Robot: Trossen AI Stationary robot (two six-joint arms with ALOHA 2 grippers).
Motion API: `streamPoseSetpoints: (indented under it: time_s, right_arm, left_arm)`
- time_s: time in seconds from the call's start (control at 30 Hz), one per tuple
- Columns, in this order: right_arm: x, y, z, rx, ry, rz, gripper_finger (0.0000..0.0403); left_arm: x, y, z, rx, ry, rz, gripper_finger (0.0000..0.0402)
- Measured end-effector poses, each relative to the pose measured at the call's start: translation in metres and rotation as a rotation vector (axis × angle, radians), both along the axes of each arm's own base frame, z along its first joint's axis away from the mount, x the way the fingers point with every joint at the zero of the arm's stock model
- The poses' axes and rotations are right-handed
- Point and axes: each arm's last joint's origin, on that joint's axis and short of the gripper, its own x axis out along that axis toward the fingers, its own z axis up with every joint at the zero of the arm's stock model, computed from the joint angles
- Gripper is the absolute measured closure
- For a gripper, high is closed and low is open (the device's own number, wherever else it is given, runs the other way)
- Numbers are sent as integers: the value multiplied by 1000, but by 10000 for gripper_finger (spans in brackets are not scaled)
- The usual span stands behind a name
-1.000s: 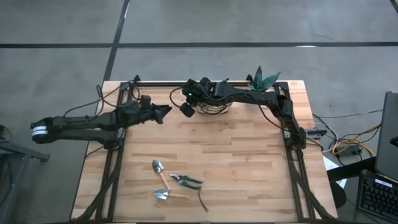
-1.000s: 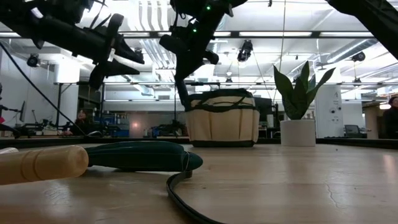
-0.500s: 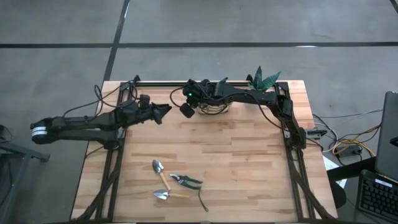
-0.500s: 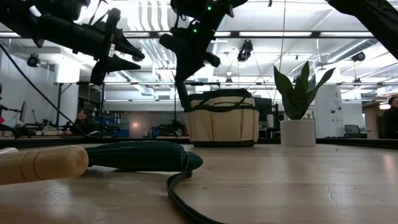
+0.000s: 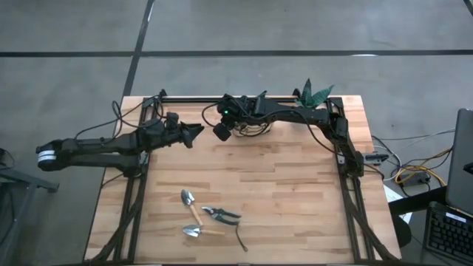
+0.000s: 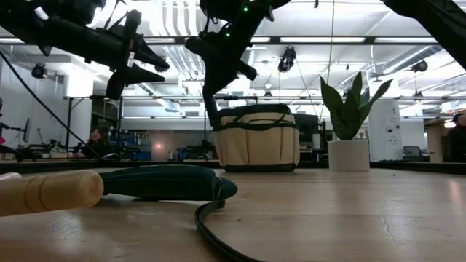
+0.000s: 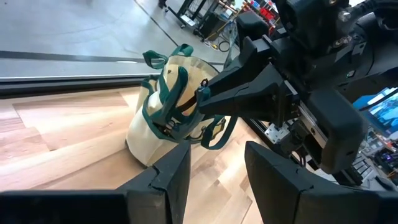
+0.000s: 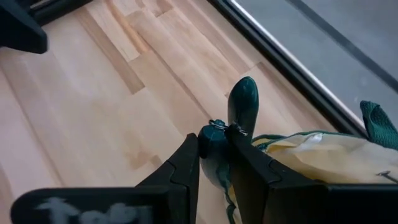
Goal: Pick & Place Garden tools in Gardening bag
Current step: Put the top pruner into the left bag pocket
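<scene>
My right tool (image 8: 214, 163) is pinched on the dark green trim (image 8: 239, 118) of the bag (image 5: 253, 123), at the bag's left edge near the top centre of the high view. In the right wrist view the two fingers press together on the green strap, tan fabric (image 8: 323, 155) just beside them. In the low view that tool (image 6: 212, 115) hangs at the upper left rim of the bag (image 6: 256, 142), mid-frame, with the bag sitting on the bench (image 6: 349, 211).

My left tool (image 5: 194, 132) hovers above the bench (image 5: 281, 192) in the upper left of the high view, pointing right toward the bag, a gap between them. Its fingers are spread and hold nothing; the left wrist view shows them apart, with the bag (image 7: 168, 106) and the right arm's tool (image 7: 202, 96) ahead.

The tools lie in a cluster at lower centre of the high view, well apart from the bag: two trowels (image 5: 191, 205) (image 5: 198, 231), shears (image 5: 220, 214) between them to the right, and a thin dark piece (image 5: 242, 239) just below right, too small to tell.

Plant (image 5: 315, 94) in the upper right corner of the bench, white pot (image 6: 349, 156) right of the bag in the low view.
</scene>
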Motion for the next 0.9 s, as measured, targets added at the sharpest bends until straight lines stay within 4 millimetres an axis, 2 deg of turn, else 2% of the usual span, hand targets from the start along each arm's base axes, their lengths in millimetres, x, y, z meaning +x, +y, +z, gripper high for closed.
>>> streamPoseSetpoints:
  time_s: [0.4,0.9]
  right_arm:
    - [1,2,-2,46,-12,36,337]
    - [6,10,1,175,-82,189,338]
  left_arm:
    - [0,0,0,21,10,-12,246]
    - [0,0,-1,55,36,-21,246]
